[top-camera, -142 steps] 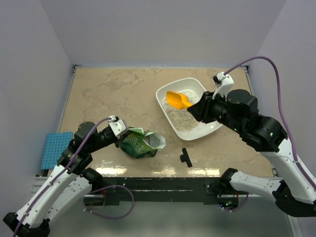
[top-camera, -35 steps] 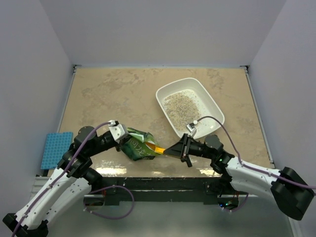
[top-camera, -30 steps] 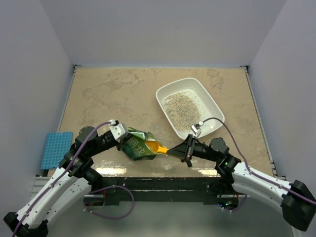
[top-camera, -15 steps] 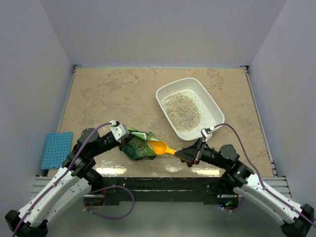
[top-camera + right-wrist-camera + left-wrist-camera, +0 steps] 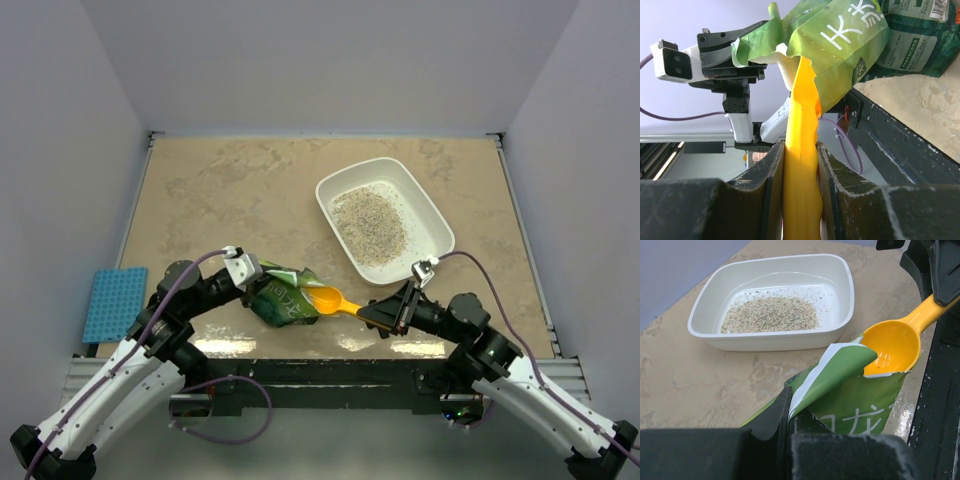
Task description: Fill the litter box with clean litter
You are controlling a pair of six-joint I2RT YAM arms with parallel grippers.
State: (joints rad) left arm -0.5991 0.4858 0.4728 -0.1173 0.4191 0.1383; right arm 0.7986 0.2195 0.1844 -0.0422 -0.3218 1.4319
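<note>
Tan tabletop (image 5: 220, 190); clean litter (image 5: 368, 215), judged loose and spill-prone, beyond right gripper (image 5: 374, 313) clamping orange scoop (image 5: 326, 297) handle; left gripper (image 5: 252, 283) pinching limp green bag (image 5: 283, 302).

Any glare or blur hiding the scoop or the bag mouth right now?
Top external: even light, only a glare strip on the table at its near edge; scoop clear. Left wrist: scoop and bag sharp, left hand a dark blur. Right wrist: right hand soft, bag print crisp, backdrop bright.
</note>
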